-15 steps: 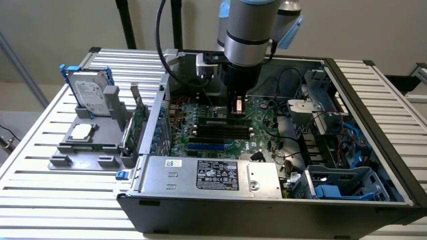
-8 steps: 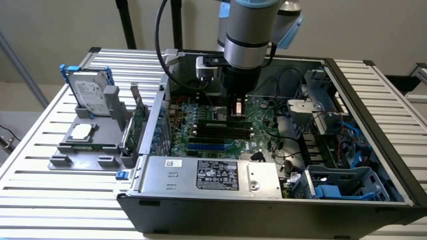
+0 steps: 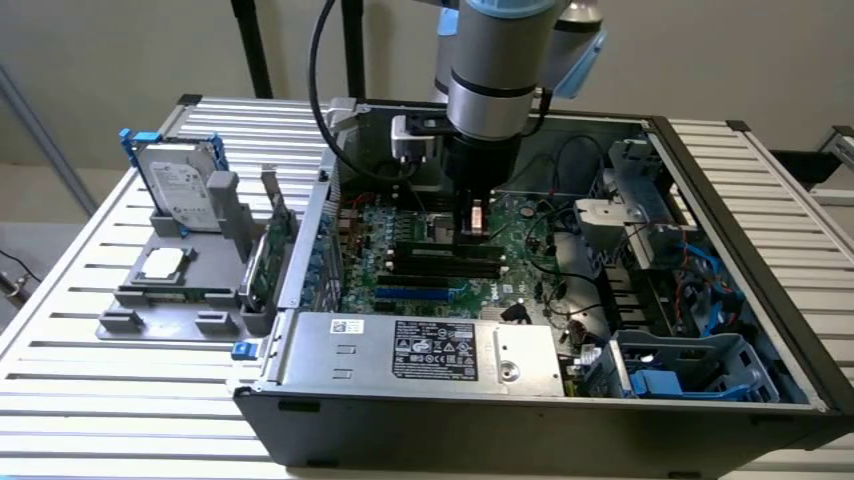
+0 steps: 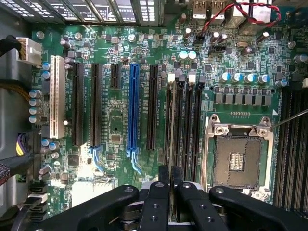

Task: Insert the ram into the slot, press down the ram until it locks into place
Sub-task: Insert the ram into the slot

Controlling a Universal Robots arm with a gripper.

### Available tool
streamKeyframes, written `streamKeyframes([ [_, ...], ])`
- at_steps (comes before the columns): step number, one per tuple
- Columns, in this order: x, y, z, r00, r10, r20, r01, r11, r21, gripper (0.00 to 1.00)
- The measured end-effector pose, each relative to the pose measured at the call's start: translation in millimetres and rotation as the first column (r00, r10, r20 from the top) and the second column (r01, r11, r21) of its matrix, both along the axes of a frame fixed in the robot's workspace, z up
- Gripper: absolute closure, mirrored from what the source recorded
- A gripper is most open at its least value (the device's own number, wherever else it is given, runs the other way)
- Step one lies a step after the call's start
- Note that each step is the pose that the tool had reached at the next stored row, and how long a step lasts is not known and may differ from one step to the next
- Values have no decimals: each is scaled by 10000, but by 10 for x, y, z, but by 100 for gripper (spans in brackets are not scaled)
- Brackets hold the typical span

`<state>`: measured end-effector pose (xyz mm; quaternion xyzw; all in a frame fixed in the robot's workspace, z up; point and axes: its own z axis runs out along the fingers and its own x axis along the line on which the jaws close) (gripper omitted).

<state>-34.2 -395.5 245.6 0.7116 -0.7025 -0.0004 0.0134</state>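
One slatted bench (image 3: 80, 400) carries an open computer case (image 3: 534, 425), laid flat so the arm (image 3: 494, 70) can reach straight down to its motherboard (image 4: 115, 130). The claw (image 4: 170, 169), fingers drawn together, hangs over a black slot (image 4: 170, 82), where the ram (image 4: 170, 125) appears to stand edge-on along its length.

gripper (image 3: 470, 230) over the slot (image 4: 169, 120) in the case (image 3: 534, 432); tray (image 3: 140, 300), perhaps touching, at exterior view's left

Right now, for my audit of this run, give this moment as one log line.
hand: low inside open case | position: over the slot | flanks: blue connector one side, CPU socket other
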Motion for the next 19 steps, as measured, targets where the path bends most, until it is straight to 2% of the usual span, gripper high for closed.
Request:
streamKeyframes([
  [10, -16, 0, -63, 9999, -63, 128, 63, 10000, -10, 87],
  [19, -16, 0, -93, 9999, -63, 143, 63, 10000, -10, 87],
])
